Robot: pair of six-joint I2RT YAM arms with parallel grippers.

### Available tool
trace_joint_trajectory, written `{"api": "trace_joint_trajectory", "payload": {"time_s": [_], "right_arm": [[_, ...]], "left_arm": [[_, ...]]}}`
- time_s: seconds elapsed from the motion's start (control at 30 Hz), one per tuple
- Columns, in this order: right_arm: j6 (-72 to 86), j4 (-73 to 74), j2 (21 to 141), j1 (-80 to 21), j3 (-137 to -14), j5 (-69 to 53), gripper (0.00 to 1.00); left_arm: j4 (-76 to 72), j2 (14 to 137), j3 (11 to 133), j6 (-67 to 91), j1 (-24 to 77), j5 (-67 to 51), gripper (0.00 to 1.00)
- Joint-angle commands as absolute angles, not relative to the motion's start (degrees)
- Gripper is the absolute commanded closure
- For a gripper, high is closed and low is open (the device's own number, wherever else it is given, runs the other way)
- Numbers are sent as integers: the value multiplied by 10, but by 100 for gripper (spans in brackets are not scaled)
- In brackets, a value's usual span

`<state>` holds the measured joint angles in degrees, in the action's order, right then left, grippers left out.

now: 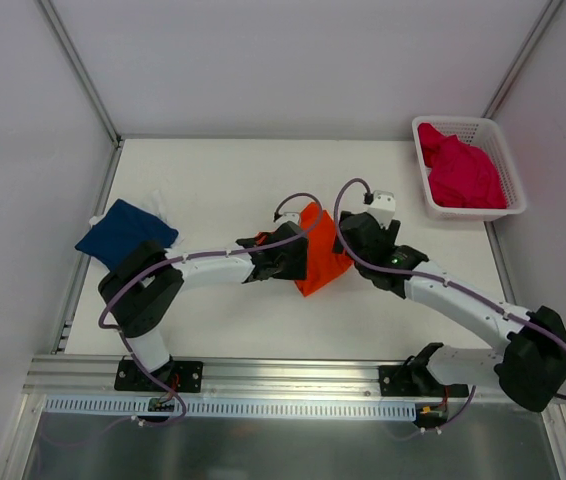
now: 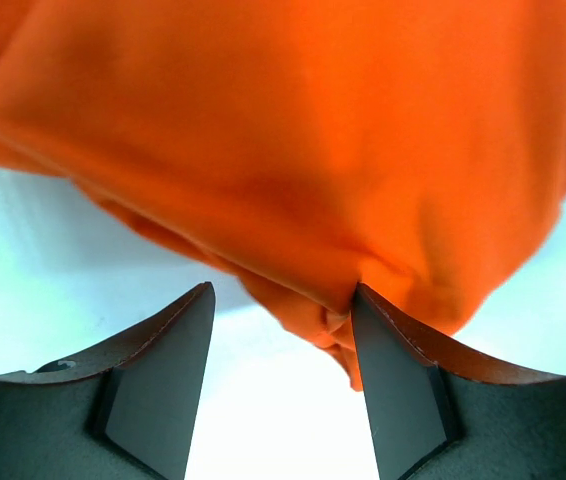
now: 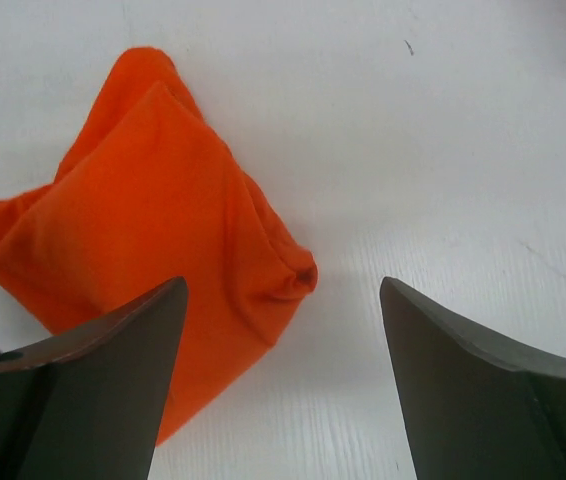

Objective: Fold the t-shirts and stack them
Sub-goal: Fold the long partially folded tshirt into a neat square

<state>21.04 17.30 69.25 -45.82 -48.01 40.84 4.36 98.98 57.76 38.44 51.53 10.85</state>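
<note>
The orange shirt [image 1: 318, 265] lies mid-frame on the desk [image 1: 223, 180] as a rough, bunched bundle. It looks part-folded and is not yet stacked. The navy shirt [image 1: 123, 230] at the left looks folded. The pink shirt [image 1: 460, 172] sits crumpled in the basket [image 1: 475, 213] at the upper right, so roughly one of three seems done. The left hand [image 2: 281, 300] has its jaws about half apart and grips nothing, though the bundle's edge touches one fingertip [image 2: 383, 340]. The right hand [image 3: 283, 290] is spread wide and empty, with the bundle just ahead of it, lower left in its view.
</note>
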Motion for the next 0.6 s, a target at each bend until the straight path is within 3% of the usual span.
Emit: {"api": "trace_joint_trajectory", "payload": {"time_s": [0.0, 0.1, 0.43, 0.57], "right_arm": [[148, 73, 705, -402, -469, 273, 18], [134, -22, 746, -342, -459, 163, 18], [113, -135, 929, -228, -515, -78, 18], [110, -154, 953, -200, -518, -114, 18]], "left_arm": [[90, 960, 596, 381, 515, 163, 43], [99, 952, 592, 383, 514, 183, 43], [112, 945, 555, 422, 503, 212, 41], [112, 926, 527, 456, 502, 227, 25]]}}
